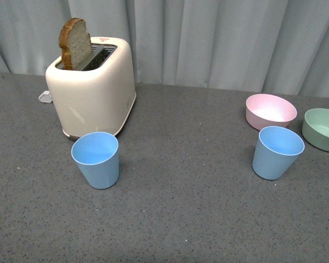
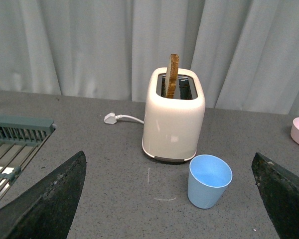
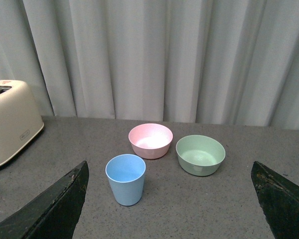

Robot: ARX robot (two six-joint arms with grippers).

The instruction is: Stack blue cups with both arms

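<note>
Two light blue cups stand upright and empty on the grey table. The left cup (image 1: 97, 159) is just in front of the toaster; it also shows in the left wrist view (image 2: 209, 180). The right cup (image 1: 277, 152) stands in front of the pink bowl; it also shows in the right wrist view (image 3: 126, 179). No arm shows in the front view. My left gripper (image 2: 172, 211) is open and empty, back from the left cup. My right gripper (image 3: 172, 211) is open and empty, back from the right cup.
A cream toaster (image 1: 93, 86) with a bread slice (image 1: 74, 44) stands at the back left, its plug (image 2: 110, 118) lying beside it. A pink bowl (image 1: 270, 111) and a green bowl (image 1: 323, 129) sit at the right. A grey dish rack (image 2: 12, 144) shows in the left wrist view.
</note>
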